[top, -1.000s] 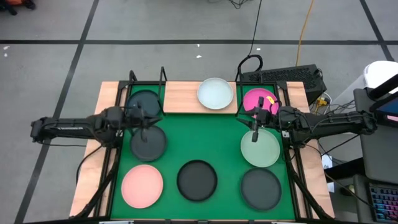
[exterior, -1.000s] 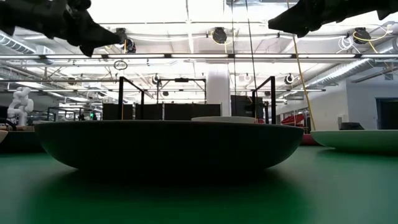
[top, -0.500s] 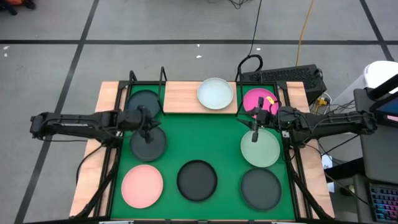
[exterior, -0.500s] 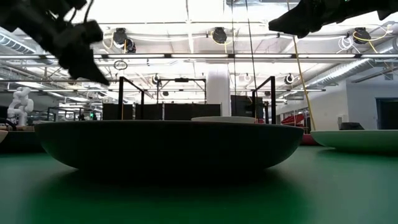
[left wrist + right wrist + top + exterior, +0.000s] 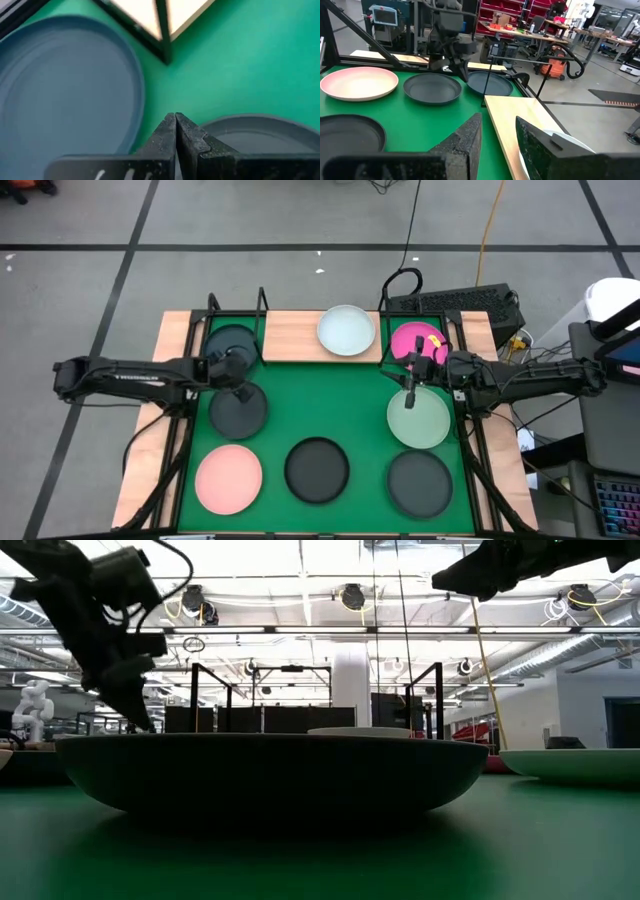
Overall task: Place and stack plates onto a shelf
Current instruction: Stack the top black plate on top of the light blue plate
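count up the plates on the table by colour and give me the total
Dark grey or black round plates: 4
White round plate: 1
Magenta round plate: 1
Pale green round plate: 1
Light pink round plate: 1
Total: 8 in view

Even overhead light, perhaps slight blur
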Motion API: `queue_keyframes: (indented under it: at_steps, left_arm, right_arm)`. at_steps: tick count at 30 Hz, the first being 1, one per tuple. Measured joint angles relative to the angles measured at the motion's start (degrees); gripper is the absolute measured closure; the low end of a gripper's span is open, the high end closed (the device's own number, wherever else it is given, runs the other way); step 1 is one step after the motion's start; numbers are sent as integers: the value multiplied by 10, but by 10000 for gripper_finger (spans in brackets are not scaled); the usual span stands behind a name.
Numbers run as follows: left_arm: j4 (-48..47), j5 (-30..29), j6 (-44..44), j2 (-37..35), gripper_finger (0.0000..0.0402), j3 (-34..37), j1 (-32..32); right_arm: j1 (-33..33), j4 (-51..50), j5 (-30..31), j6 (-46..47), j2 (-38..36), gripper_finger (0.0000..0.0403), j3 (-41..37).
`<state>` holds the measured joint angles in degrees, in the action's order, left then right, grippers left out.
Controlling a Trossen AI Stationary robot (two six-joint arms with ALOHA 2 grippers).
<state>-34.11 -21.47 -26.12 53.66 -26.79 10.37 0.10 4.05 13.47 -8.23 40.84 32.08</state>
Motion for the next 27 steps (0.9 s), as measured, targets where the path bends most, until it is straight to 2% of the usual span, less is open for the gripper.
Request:
queue_keyframes:
  at_steps: [11,27]
  left_arm:
    - [9,5,48,50,322,0,60]
    - [14,10,65,151,318,0,115]
  right_arm:
    - [0,0,0,0,0,300,0]
    - [0,0,0,0,0,300,0]
